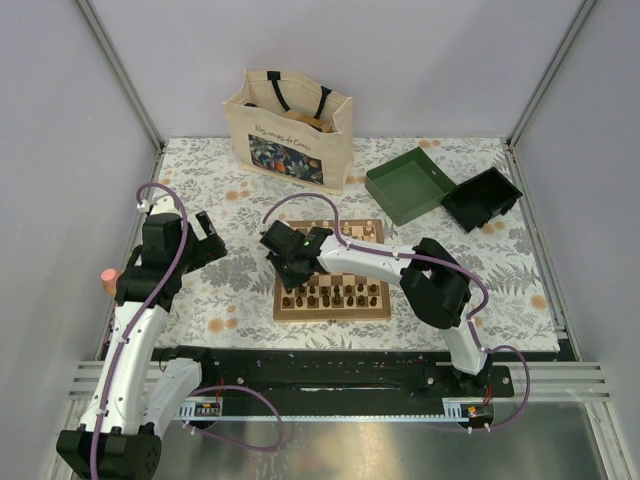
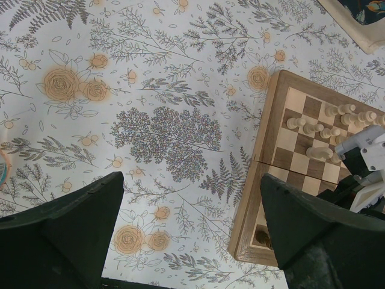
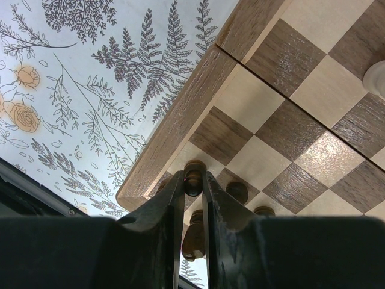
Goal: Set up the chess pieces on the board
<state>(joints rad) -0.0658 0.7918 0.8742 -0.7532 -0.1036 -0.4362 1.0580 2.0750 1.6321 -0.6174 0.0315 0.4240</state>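
Observation:
The board (image 1: pixel 331 314) lies mid-table on the floral cloth. Dark brown chess pieces (image 1: pixel 340 294) stand in its near rows and pale ones (image 1: pixel 352 231) at its far side. My right gripper (image 1: pixel 288 268) reaches to the board's near left corner. In the right wrist view it (image 3: pixel 193 179) is nearly shut, and a dark pawn (image 3: pixel 194 171) shows between its fingertips near the board's edge. More dark pieces (image 3: pixel 237 191) stand beside it. My left gripper (image 2: pixel 192 232) hangs open over the cloth, left of the board (image 2: pixel 264 156), nothing between its fingers. Pale pieces (image 2: pixel 325 120) show there too.
A printed tote bag (image 1: pixel 290 125) stands at the back. A green box (image 1: pixel 408 185) and a black tray (image 1: pixel 482 197) sit at the back right. A small pink object (image 1: pixel 107 274) lies at the table's left edge.

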